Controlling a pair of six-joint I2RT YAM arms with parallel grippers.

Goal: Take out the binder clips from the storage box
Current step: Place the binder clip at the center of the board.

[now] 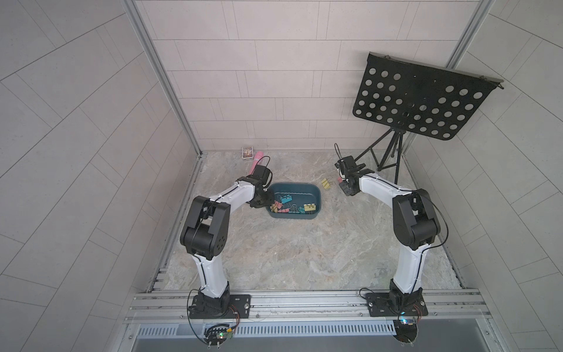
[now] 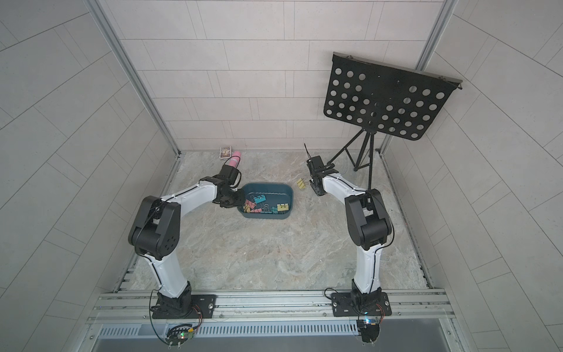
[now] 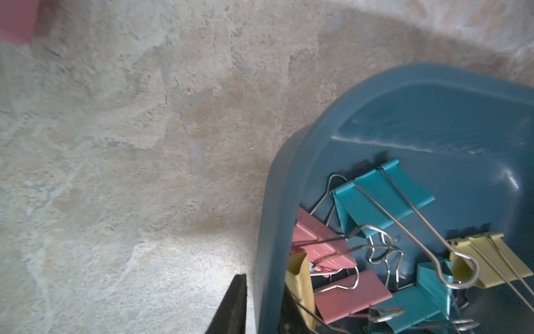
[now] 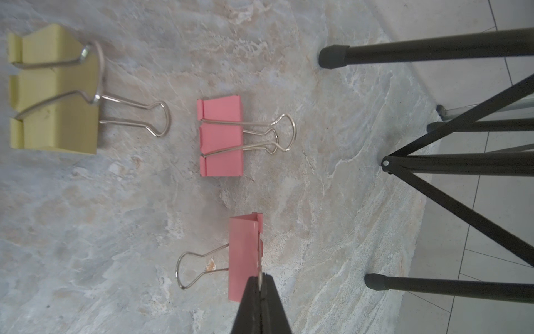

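Right pincer [image 4: 261, 282] (closed tight) pinches pink binder clip [image 4: 243, 257].

Dark teal storage box [image 1: 300, 193], shallow w/ rounded corners, is sitting on the counter [image 1: 304, 250], left gripper [image 3: 264, 297] pinching one end wall. Pink, yellow & teal binder clips [image 1: 289, 207] are lying jumbled inside. Outside, yellow clip [image 1: 326, 183] & pink clip [image 4: 221, 136] are lying flat; right gripper [image 4: 261, 286] is pinching a second pink clip [image 4: 244, 257] by its wire handle.

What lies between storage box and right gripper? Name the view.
A yellow binder clip, in both top views, and a pink binder clip nearer the right gripper, in the right wrist view.
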